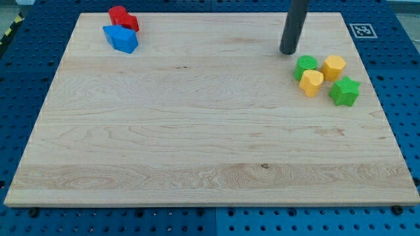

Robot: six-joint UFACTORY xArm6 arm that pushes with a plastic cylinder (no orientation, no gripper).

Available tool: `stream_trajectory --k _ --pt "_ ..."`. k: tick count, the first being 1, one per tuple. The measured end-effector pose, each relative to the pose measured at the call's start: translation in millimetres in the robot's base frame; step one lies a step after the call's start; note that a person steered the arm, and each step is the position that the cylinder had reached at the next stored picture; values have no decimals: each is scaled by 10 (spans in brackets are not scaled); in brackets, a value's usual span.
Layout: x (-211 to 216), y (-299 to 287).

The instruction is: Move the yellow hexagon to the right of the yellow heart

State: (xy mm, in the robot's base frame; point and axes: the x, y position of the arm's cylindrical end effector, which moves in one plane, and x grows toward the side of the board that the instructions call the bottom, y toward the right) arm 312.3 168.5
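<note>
Pale wooden counter (pixel 197 131) filling most of the view, grain running nine to three o'clock. Blue perforated base (pixel 400 78) showing around every edge. Black-and-white marker tag (pixel 361 30) at two o'clock, yellow-black striped tape (pixel 8 33) at ten. Even, soft light.

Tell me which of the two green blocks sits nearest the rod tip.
The green round block, at the cluster's upper left, just below-right of my tip. The green star lies farther, at the cluster's lower right.

Lab bench: blue perforated base (pixel 26 72), fiducial tag (pixel 360 29).
</note>
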Motion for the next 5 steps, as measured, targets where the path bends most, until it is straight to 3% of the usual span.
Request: stream_trajectory --k 2,3,5 --pt "246 707" --pt "668 790" --pt "915 885"
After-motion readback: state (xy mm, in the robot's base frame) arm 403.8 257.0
